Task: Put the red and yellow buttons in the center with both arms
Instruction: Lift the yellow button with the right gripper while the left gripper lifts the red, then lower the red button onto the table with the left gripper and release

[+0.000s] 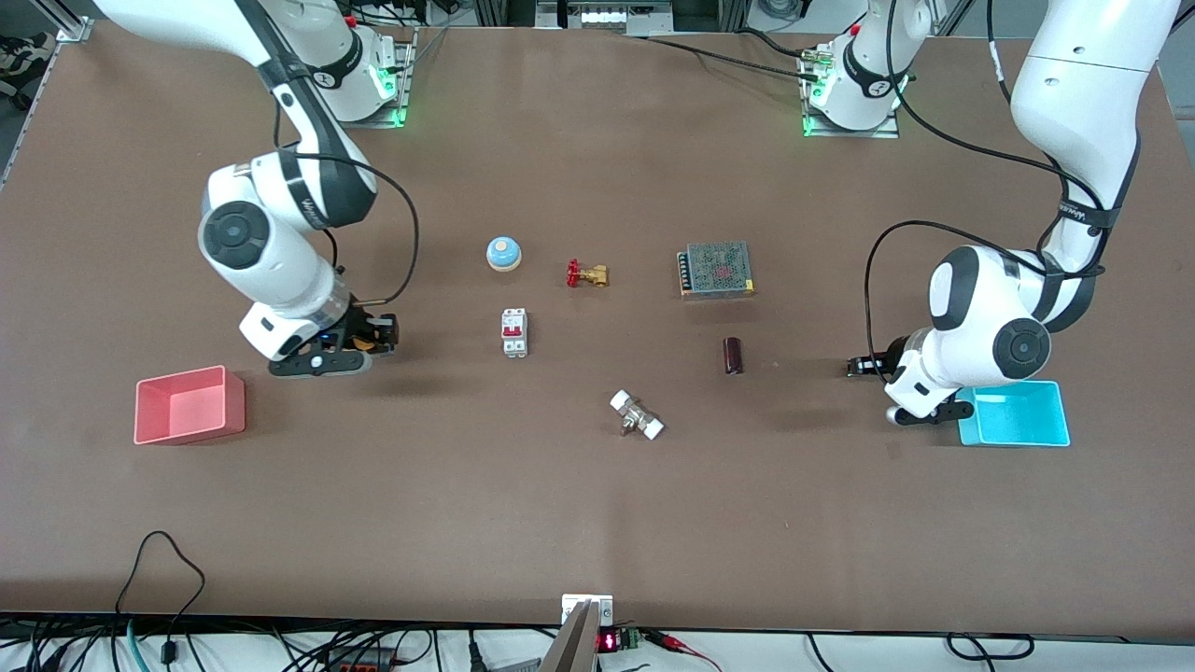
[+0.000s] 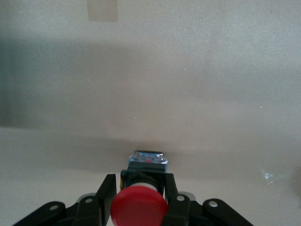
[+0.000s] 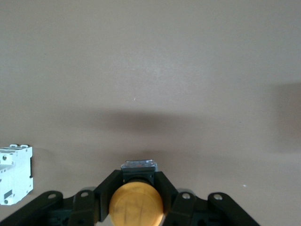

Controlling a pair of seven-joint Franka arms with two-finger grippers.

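Observation:
My left gripper [image 1: 859,367] is shut on the red button [image 2: 139,206], its round red cap toward the wrist camera and its dark bluish body between the fingers. It hangs low over the bare tabletop beside the cyan bin [image 1: 1016,413]. My right gripper [image 1: 381,333] is shut on the yellow button [image 3: 136,205], orange-yellow cap on a black body, well above the tabletop beside the pink bin [image 1: 189,404]. The brown center of the table [image 1: 579,373] lies between the two grippers. The red button is hidden in the front view.
Around the center lie a blue dome bell [image 1: 503,253], a brass valve with a red handwheel [image 1: 587,274], a white circuit breaker [image 1: 514,332], a meshed power supply [image 1: 717,269], a dark cylinder [image 1: 734,356] and a white-ended fitting [image 1: 637,415].

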